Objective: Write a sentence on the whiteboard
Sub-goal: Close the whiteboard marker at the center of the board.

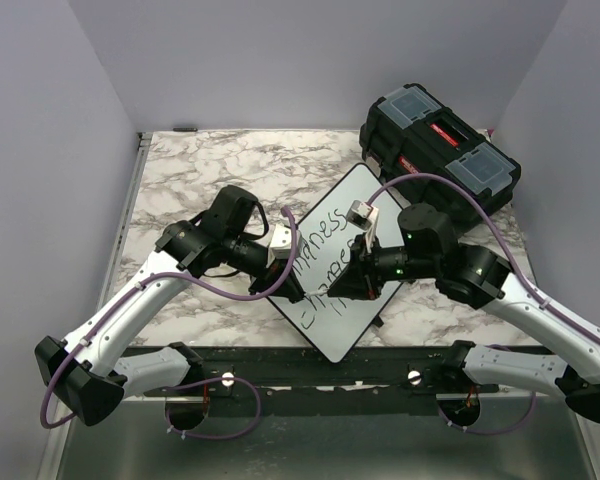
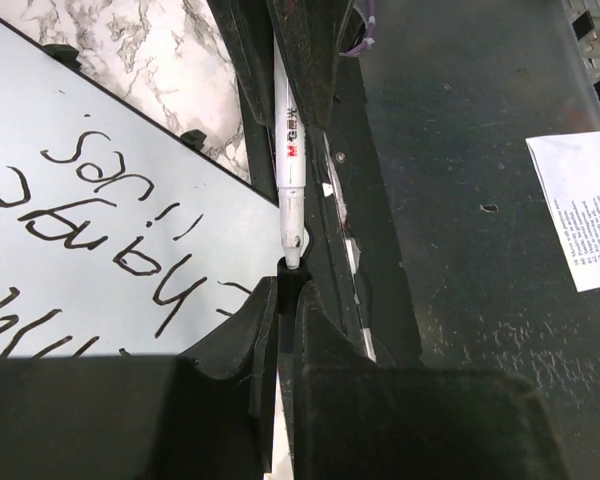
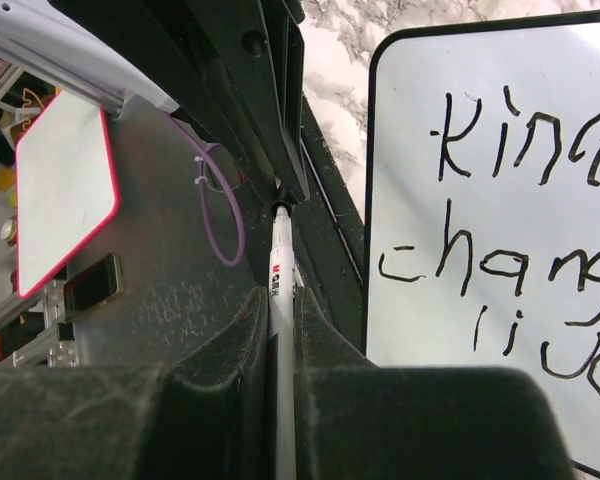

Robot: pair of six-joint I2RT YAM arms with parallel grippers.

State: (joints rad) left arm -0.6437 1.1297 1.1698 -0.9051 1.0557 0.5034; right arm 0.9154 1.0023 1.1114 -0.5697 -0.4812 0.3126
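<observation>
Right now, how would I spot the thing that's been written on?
Find the marble-patterned table, then the black toolbox at its far right corner. Just in front of that box lies the whiteboard, turned cornerwise. It alone is flat, glossy white, thinly black-framed, with black handwriting across it.

There are two grippers, left gripper (image 2: pixel 280 295) and right gripper (image 3: pixel 282 300), one marker (image 2: pixel 290 160), one whiteboard (image 1: pixel 352 198) mid-frame, three lines of lettering (image 3: pixel 510 270), and one toolbox (image 1: pixel 440 145) upper right.
</observation>
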